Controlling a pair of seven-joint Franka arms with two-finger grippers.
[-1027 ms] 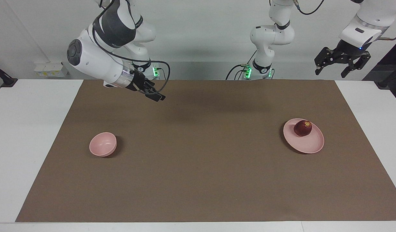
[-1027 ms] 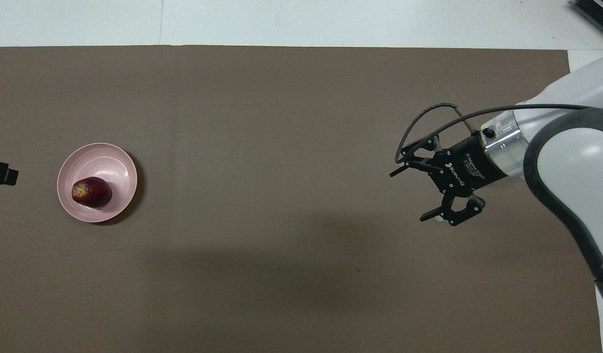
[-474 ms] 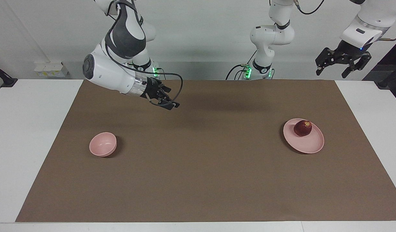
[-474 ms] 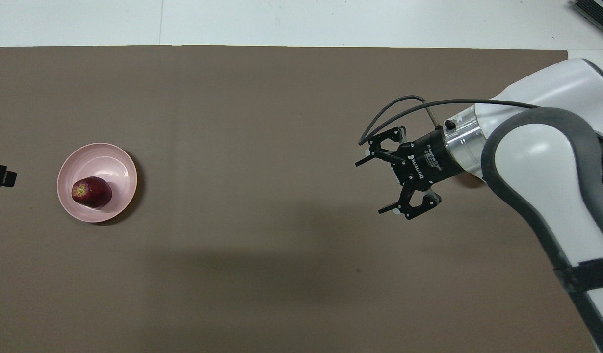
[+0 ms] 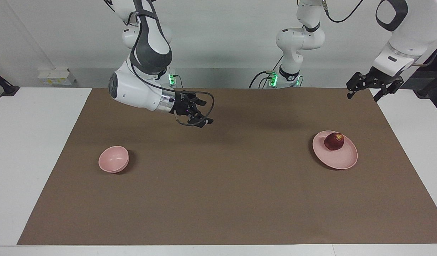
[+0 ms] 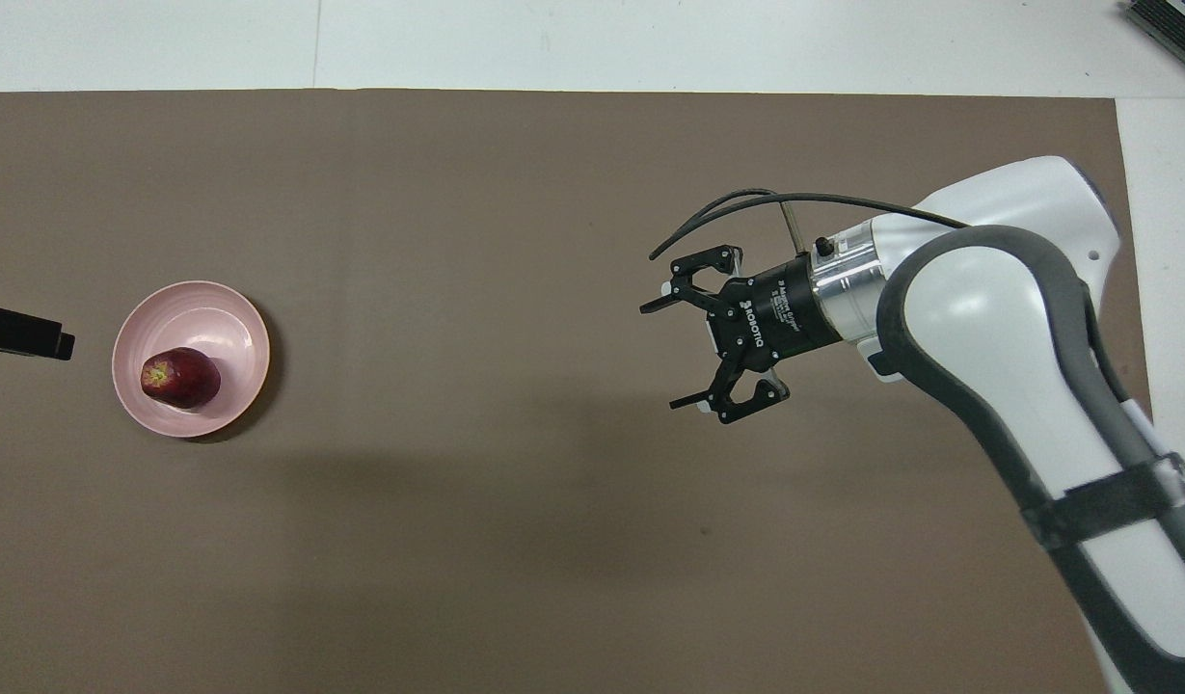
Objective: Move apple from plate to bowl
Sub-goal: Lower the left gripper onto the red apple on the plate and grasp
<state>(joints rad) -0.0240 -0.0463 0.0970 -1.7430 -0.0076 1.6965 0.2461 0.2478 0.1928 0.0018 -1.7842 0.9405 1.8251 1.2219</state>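
Nearest the robots, two hands hang in the air. The right hand (image 5: 204, 113) is stretched out over bare brown mat (image 5: 225, 185), its fingers spread apart and holding nothing. The left hand (image 5: 362, 92) hangs over the mat's edge at the left arm's end of the counter (image 5: 33, 160), fingers likewise apart and empty; in the overhead view only its dark tip (image 6: 23, 333) shows.

Farther out from the robots lie three task things, one of each. The single apple (image 5: 334, 141), dark red with a yellowish patch, sits on the one plate (image 5: 342, 160), on the part of it nearest the robots, toward the left arm's end. The one bowl (image 5: 113, 159) stands upright with nothing in it toward the right arm's end, well apart from the plate.
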